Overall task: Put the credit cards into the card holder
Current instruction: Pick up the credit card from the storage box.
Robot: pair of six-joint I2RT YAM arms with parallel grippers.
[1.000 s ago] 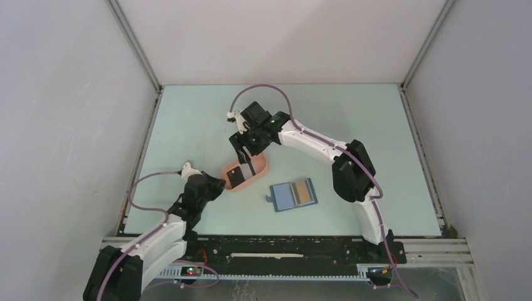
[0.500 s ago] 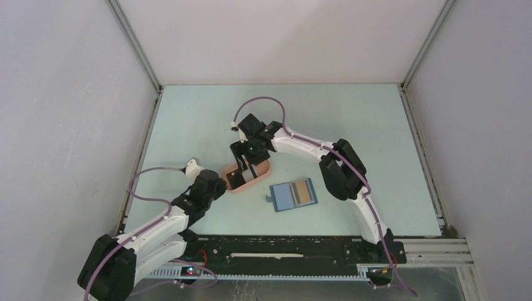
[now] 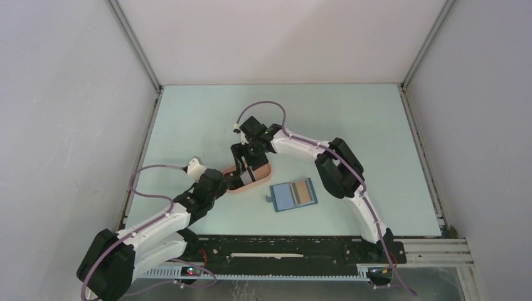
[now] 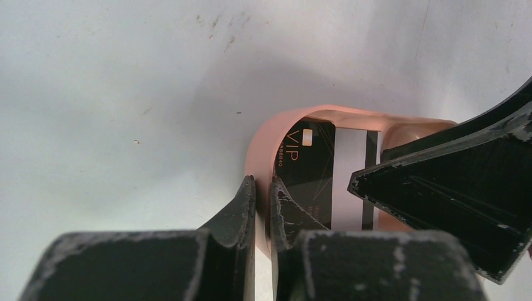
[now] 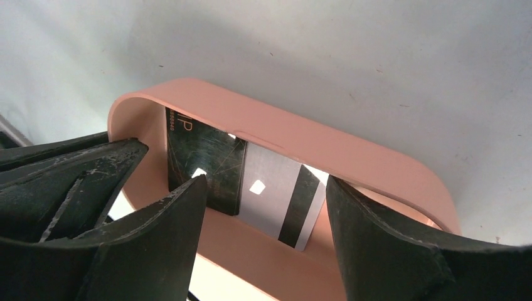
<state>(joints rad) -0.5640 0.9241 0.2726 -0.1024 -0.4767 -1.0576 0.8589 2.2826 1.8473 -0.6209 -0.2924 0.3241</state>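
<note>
The right claw (image 5: 263, 188) hangs spread inside the tray (image 5: 301, 144), jaws straddling the black card (image 5: 207, 166) and the white card (image 5: 276, 210). The left claw (image 4: 261, 185) is pinched on the tray's rim, apparently steadying it. The step looks like picking a card: next, close on one card's edge and carry it to the open holder (image 3: 287, 197) near the tray, where a tan card (image 3: 303, 192) sits.

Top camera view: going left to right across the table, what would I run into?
left gripper → tray → wallet
</note>
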